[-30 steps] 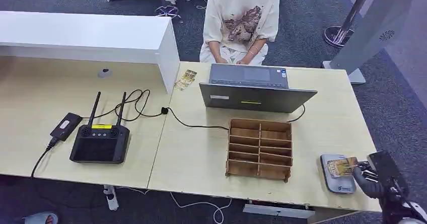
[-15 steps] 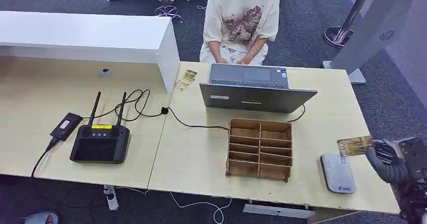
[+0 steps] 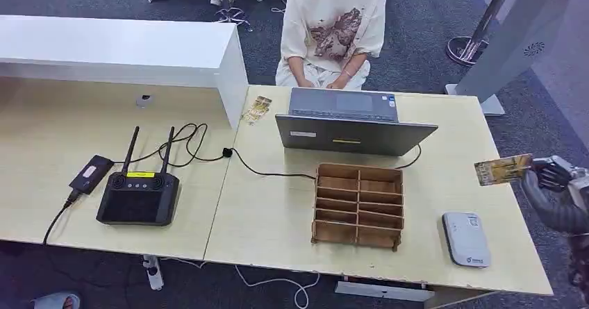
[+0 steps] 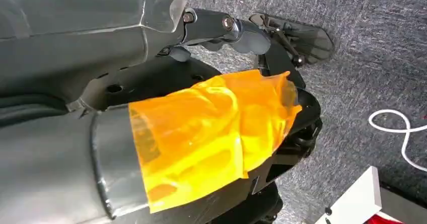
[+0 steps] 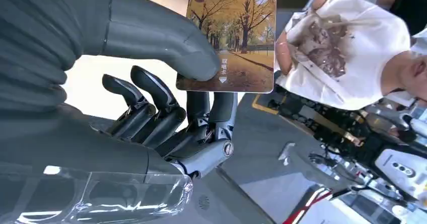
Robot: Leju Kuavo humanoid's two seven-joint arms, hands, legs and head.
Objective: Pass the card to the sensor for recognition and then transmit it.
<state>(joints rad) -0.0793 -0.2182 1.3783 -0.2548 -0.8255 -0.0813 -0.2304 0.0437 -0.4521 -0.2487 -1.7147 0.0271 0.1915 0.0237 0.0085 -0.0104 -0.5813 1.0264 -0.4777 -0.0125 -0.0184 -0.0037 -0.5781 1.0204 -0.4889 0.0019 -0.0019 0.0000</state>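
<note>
My right hand (image 3: 552, 173) hangs above the table's right edge and pinches a card (image 3: 503, 169) printed with autumn trees. The right wrist view shows the thumb (image 5: 151, 38) pressed on the card (image 5: 236, 32), with the other fingers behind it. The grey sensor pad (image 3: 466, 238) lies flat near the front right corner of the table, below and left of the raised card, with nothing on it. A person in a cream T-shirt (image 3: 333, 28) sits at the far side, behind a laptop (image 3: 351, 123).
A wooden compartment box (image 3: 358, 205) stands left of the sensor. A black remote controller with two antennas (image 3: 138, 196), a cable (image 3: 208, 153) and a small black device (image 3: 90, 173) lie on the left table. A white raised shelf (image 3: 118, 48) runs along the back left.
My right hand lifted the card off the sensor pad and carried it up and away from the front edge, toward the table's right side. The pad now lies bare.
</note>
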